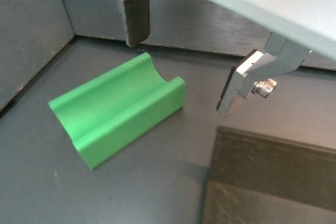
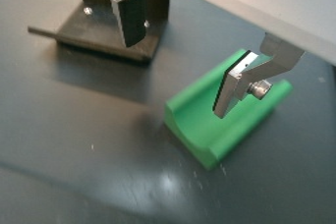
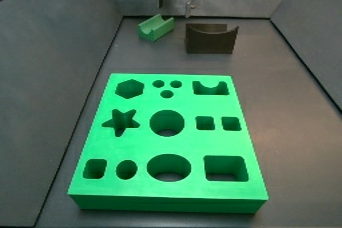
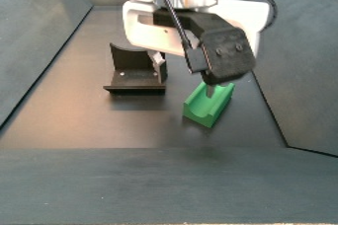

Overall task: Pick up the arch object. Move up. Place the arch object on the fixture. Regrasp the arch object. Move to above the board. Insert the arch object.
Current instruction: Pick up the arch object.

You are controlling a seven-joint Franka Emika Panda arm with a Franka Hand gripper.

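Gripper (image 4: 199,63) fingers spread wide and empty, just above the arch (image 4: 208,102), the fixture (image 4: 133,71) at its 9 o'clock in that side view.

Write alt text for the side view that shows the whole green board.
The gripper hangs open above the floor between the small arch object and the dark fixture. The board with its shaped cut-outs fills the foreground.

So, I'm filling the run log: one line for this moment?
hand: open, above arch object | arch object: on floor, ungrasped | fixture: empty
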